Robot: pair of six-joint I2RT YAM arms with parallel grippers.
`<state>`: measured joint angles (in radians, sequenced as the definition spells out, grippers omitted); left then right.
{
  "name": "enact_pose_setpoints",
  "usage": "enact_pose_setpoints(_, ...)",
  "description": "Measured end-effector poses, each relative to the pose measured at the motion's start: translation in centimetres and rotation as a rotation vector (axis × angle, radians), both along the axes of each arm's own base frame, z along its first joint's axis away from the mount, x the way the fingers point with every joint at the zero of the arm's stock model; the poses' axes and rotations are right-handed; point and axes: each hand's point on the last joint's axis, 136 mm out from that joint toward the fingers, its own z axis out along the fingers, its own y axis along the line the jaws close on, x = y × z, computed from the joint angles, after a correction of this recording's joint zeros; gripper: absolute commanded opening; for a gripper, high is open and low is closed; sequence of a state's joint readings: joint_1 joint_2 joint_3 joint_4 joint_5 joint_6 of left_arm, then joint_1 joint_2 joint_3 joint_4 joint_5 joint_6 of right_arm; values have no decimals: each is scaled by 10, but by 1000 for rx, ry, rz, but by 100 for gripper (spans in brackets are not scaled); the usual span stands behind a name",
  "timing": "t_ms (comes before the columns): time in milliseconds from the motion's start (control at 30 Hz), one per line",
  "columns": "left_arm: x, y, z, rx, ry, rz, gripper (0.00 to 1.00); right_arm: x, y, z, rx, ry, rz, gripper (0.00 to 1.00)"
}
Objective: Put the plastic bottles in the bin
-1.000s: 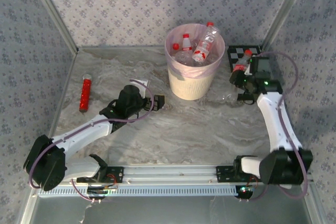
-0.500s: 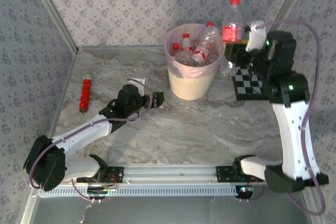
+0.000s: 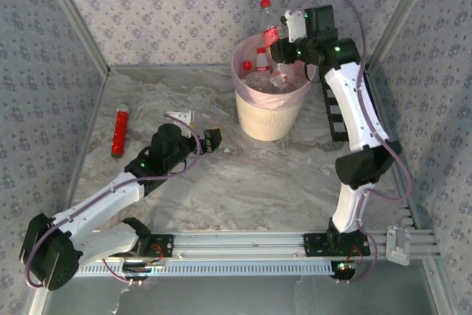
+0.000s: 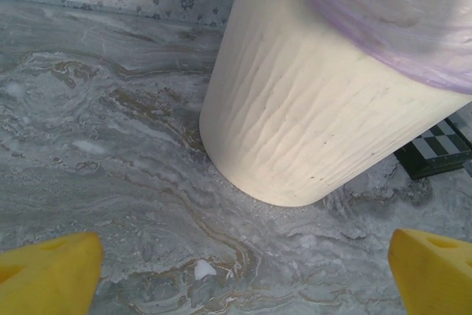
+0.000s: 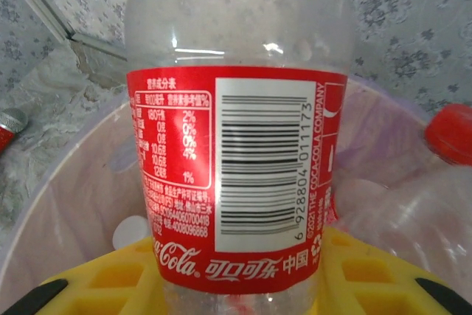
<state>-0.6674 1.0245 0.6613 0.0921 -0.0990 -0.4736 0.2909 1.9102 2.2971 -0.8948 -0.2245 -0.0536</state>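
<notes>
Far left of the top view, a red tube (image 3: 118, 132) lies on the marble table (image 3: 258, 182), well apart from everything else. Left of centre I log the left gripper (image 3: 214, 139) well above the table, jaws spread wide with nothing between them; its wrist view shows yellow fingertips (image 4: 48, 274) at the bottom corners and the bin (image 4: 295, 123) just ahead. That bin (image 3: 267, 112) stands upper centre, lilac liner (image 3: 243, 79) over its rim, loose bottles (image 3: 259, 60) lying inside. Above the rim, the right gripper (image 3: 280, 46) is clamped on a held bottle (image 3: 267, 23), upright, red cap up; the right wrist view shows the bin's mouth below it. A chequered board (image 3: 332, 119) sits right of the bin, partly behind the right arm.
</notes>
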Motion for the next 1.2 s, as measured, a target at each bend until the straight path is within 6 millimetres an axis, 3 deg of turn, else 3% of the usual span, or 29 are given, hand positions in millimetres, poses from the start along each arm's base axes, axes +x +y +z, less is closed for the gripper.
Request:
enact_pose_setpoints(333,-2,2,-12,22,25,2,99,1,4,-23,-7,77,-4,43)
enact_pose_setpoints(667,-1,1,-18,33,40,-1,99,-5,9,-24,4,107,-6,85)
enact_pose_setpoints(800,-1,0,-20,38,43,-3,99,-13,6,-17,5,116,-15,94)
enact_pose_setpoints(933,0,-2,-27,49,61,-10,99,-13,0,-2,8,82,-38,91)
enact_pose_setpoints(1067,0,-5,-35,59,82,-23,99,-11,0,14,33,39,-49,77)
enact_pose_setpoints(1200,0,-6,-38,61,89,-30,99,3,9,26,70,-16,-50,68)
